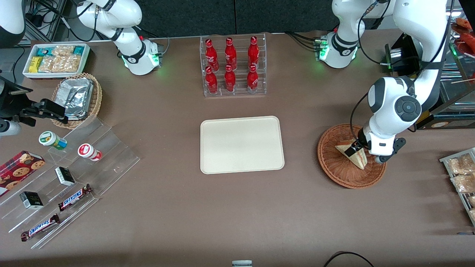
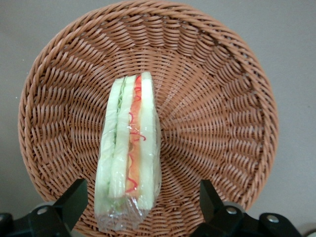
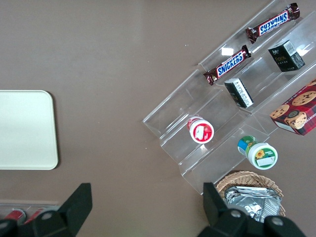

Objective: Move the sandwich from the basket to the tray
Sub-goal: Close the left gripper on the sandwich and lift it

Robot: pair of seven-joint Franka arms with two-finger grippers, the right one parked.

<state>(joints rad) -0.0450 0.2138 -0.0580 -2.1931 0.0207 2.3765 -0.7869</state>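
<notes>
One sandwich [image 1: 352, 152] lies in one reddish-brown basket [image 1: 334, 170], with one pincer [image 1: 357, 147] of the working arm directly above it, its fingers spread to either side of the wedge. One cream tray [image 1: 242, 144] sits on the surface [image 1: 237, 215]. Six red bottles [image 1: 230, 65] stand in one clear rack [image 1: 234, 66], three nearer the front camera and three farther. One clear stepped stand [image 1: 70, 178] carries two Snickers bars [image 1: 55, 211], two small dark boxes [image 1: 48, 189], two round cups [image 1: 70, 145] and one cookie box [image 1: 18, 170]. One lighter wicker basket [image 1: 97, 97] and one white bin [image 1: 55, 59] sit toward the parked arm's end.
</notes>
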